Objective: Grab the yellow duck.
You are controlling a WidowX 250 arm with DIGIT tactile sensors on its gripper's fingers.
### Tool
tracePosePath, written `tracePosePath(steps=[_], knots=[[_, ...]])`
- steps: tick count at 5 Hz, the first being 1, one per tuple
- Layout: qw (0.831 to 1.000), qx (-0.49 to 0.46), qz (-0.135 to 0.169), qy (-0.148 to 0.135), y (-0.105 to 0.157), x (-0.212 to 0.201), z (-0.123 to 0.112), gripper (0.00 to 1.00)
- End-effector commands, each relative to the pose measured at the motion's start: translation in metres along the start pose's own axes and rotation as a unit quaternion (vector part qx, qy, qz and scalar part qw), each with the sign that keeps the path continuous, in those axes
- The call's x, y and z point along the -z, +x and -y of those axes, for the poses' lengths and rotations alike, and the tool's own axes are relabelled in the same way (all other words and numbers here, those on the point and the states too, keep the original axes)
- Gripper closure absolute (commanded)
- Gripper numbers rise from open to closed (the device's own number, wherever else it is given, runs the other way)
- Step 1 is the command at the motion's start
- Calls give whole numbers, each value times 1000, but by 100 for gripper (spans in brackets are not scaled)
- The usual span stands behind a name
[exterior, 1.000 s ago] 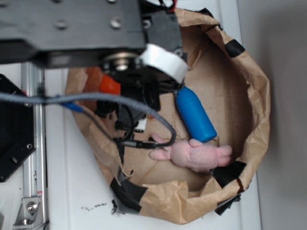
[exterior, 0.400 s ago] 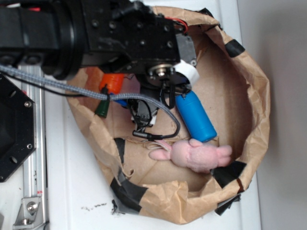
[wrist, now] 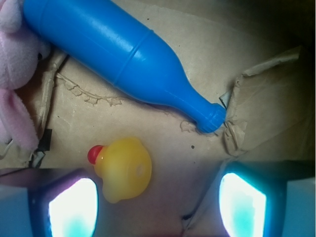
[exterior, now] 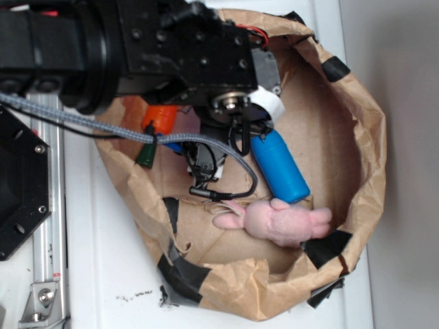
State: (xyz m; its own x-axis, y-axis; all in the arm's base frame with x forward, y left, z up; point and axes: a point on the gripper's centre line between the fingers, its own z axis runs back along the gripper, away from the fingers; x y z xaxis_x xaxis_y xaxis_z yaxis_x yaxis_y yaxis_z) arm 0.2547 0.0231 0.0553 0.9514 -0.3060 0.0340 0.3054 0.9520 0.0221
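Seen from the wrist, the end effector (wrist: 155, 202) has its fingers spread, the yellow duck (wrist: 123, 169) lying between them on the floor of a brown paper bag (exterior: 357, 171). Beyond lie a blue bottle (wrist: 118, 54) and a pink plush bunny (wrist: 15, 64).

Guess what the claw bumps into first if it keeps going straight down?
Probably the yellow duck, lying between the open claw's fingers, nearer the left one. Depth is hard to judge.
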Motion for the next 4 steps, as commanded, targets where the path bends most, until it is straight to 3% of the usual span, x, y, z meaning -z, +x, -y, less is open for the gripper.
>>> tracePosePath(steps=[1,4], knots=[[999,-15,42,16,0,0,-12,0],[999,-12,35,37,3,22,-8,0]])
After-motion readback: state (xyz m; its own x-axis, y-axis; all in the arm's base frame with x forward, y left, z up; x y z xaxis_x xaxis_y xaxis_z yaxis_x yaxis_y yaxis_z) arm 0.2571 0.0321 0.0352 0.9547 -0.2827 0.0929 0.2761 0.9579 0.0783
